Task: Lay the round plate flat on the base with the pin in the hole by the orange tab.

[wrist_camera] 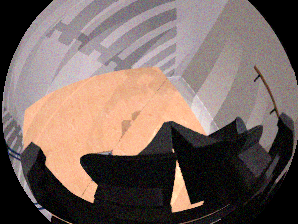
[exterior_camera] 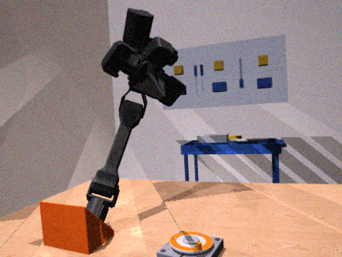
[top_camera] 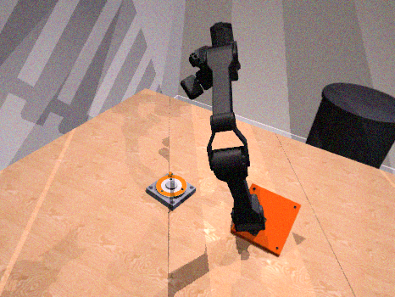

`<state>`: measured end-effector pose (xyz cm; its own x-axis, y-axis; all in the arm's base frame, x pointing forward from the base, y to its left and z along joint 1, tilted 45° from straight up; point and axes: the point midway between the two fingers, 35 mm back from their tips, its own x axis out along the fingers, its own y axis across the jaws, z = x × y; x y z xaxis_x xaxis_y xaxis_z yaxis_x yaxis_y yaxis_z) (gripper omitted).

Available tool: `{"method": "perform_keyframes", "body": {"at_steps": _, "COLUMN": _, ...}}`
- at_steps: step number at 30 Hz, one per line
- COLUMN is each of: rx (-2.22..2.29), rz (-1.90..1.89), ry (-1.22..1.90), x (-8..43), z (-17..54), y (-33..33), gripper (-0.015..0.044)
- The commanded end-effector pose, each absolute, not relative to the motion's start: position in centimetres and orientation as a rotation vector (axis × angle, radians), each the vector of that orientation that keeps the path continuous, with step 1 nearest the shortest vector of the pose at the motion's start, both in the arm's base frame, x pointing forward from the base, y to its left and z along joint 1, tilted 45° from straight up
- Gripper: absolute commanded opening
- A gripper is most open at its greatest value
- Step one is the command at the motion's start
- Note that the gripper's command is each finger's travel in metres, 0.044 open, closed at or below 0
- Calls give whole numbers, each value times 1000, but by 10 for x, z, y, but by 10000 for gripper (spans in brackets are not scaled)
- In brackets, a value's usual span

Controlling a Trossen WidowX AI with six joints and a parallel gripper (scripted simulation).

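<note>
Your hand (top_camera: pixel 189 88) is pinched together on nothing and high up, so bring it down slowly beside the plate (top_camera: pixel 170 186) and push the tab (exterior_camera: pixel 198 244) round gently.

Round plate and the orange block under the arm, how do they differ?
The round plate is a small ring, orange with a pale centre; the orange block is square and plain orange. The plate sits on a grey base; the block rests directly on the table and carries the arm. Both lie well below the raised claw.
</note>
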<state>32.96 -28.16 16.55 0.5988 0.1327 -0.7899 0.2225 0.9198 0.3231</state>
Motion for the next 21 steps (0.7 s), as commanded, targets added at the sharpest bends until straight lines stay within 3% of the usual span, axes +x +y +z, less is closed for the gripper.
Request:
{"method": "perform_keyframes", "body": {"at_steps": 1, "rx": 437, "rz": 146, "ry": 1056, "x": 356, "z": 131, "y": -222, "gripper": 0}}
{"method": "perform_keyframes", "body": {"at_steps": 10, "rx": 452, "rz": 603, "ry": 1375, "x": 368, "z": 65, "y": -69, "gripper": 0}}
{"method": "perform_keyframes", "body": {"at_steps": 15, "rx": 451, "rz": 745, "ry": 1496, "x": 354, "z": 41, "y": -26, "gripper": 0}}
{"method": "perform_keyframes", "body": {"at_steps": 21, "rx": 448, "rz": 756, "ry": 1498, "x": 353, "z": 36, "y": -19, "gripper": 0}}
